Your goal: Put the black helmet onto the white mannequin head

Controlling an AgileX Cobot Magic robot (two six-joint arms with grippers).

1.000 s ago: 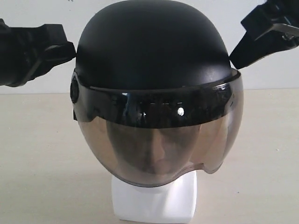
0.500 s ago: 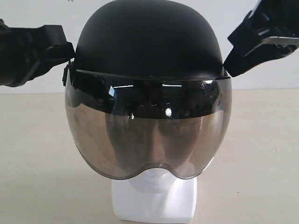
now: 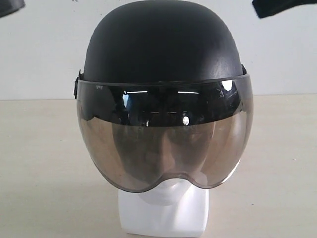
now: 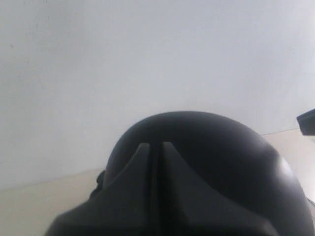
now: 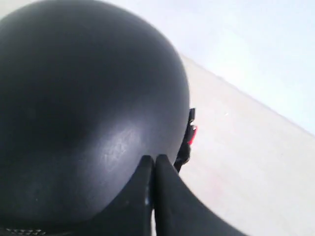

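Note:
The black helmet sits on the white mannequin head, its smoky visor down over the face; only the chin and the blocky neck base show bare. Both arms are lifted away: a sliver of the left one shows at the top left corner, a piece of the right one at the top right. In the left wrist view my left gripper is shut and empty, above the helmet's dome. My right gripper is shut too, empty, just over the helmet's shell.
The head stands on a beige tabletop in front of a plain white wall. A strap piece with a red tab hangs at the helmet's side in the right wrist view.
Both grippers have left the helmet's sides and risen almost out of the exterior view. The helmet has settled level on the head, shifted slightly right.

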